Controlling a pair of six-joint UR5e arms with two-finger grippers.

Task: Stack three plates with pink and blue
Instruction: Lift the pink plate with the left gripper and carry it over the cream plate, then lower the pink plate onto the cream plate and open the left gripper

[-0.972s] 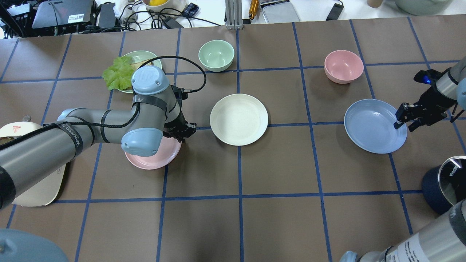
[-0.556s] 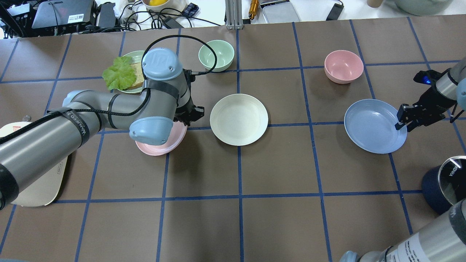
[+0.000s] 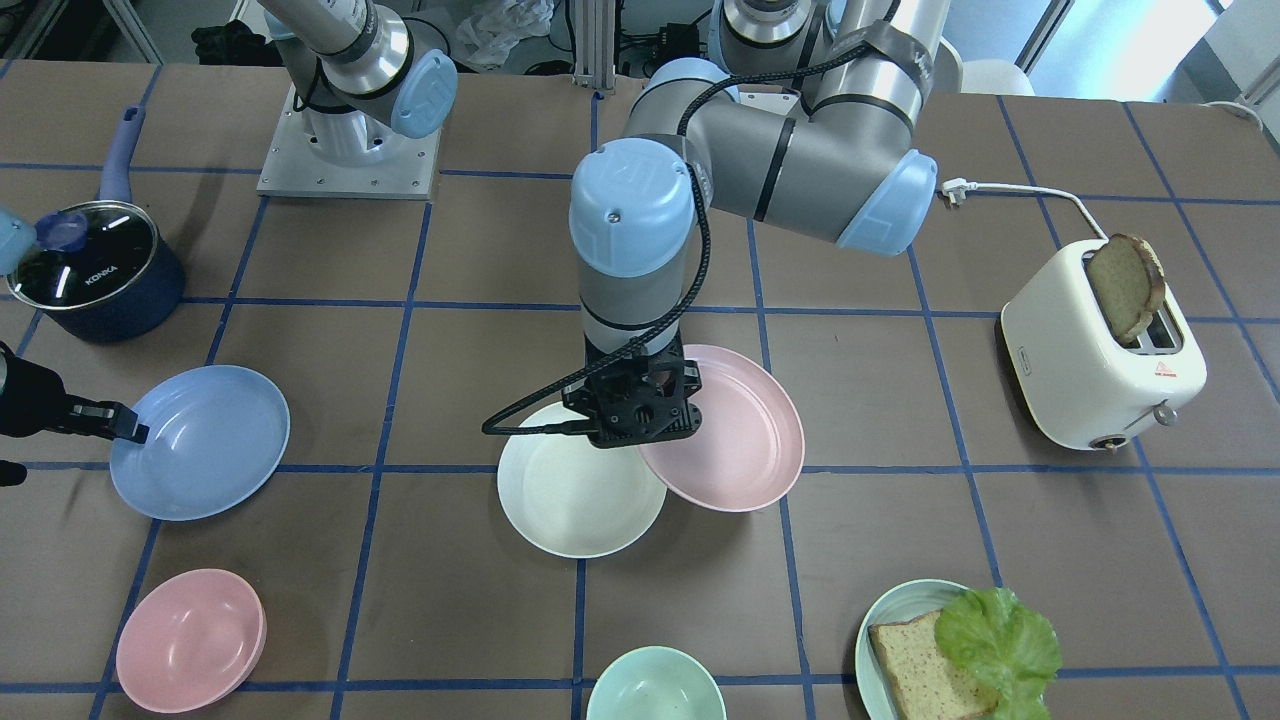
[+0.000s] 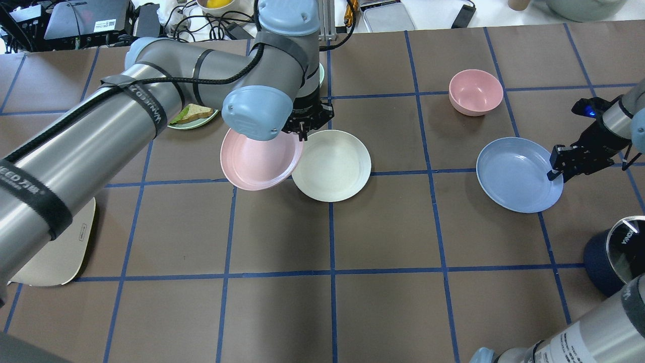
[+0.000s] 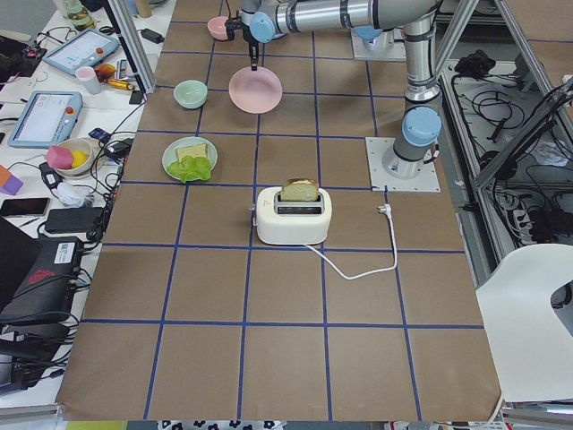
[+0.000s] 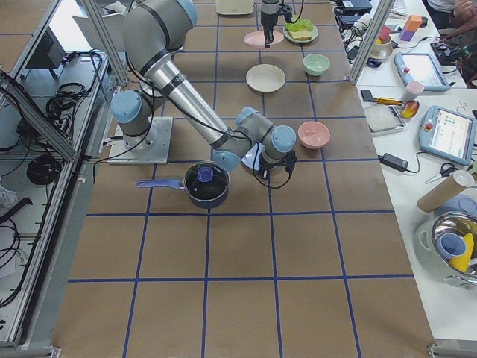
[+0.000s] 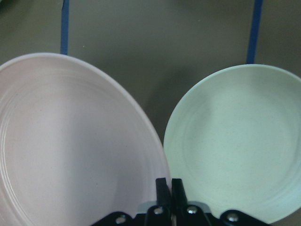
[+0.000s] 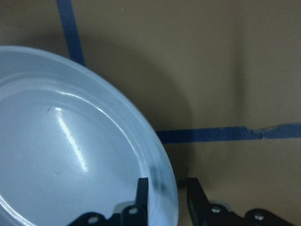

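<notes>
Pink plate (image 4: 254, 161) is held mid-frame, rim pinched by the left tool (image 4: 302, 133); centring over the cream plate (image 4: 335, 169) is needed. Right tool (image 4: 556, 174) is spread astride the blue plate (image 4: 514, 174).

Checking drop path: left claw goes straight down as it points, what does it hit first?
Most likely the cream plate, at its rim beside the held pink plate: in the wrist view the left claw sits right over that edge. Depth is unclear; it might just miss onto the table.

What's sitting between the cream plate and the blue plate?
Nothing: the overhead view shows only bare table and blue tape lines between the cream plate and the blue plate.
</notes>
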